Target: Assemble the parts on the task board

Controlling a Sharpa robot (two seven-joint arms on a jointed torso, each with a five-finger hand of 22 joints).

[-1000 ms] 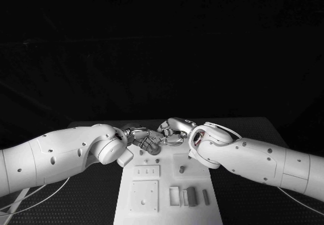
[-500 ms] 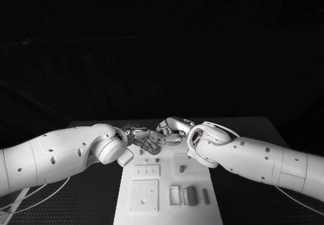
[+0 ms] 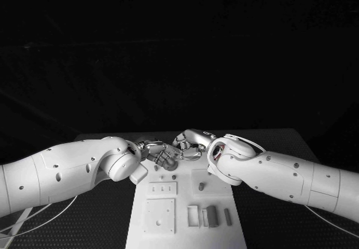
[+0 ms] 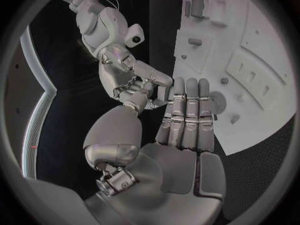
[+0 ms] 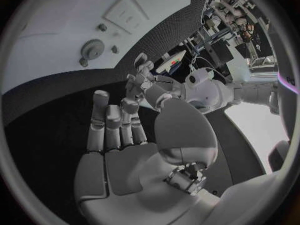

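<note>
The white task board [image 3: 187, 231] lies lengthwise on the table between my arms. My left hand [image 3: 159, 154] and my right hand [image 3: 192, 142] meet over its far end, fingertips close together. In the left wrist view my left hand [image 4: 184, 122] has straight fingers and a bare palm, with the right hand [image 4: 128, 80] bent toward its thumb. The right hand [image 5: 119, 145] also shows a bare palm and spread fingers, facing the left hand [image 5: 145, 82]. I see no part between them. A round part [image 4: 219, 100] sits on the board [image 4: 275, 60] beside the left fingertips.
Grey parts [image 3: 212, 217] lie at the board's near right. A short peg [image 3: 201, 187] stands in a square plate further up. Flat recessed plates [image 3: 160, 216] take the near left. Black table [image 3: 277, 228] flanks the board on both sides.
The right hand has edged very slightly toward the left hand. The board and its parts have not moved.
</note>
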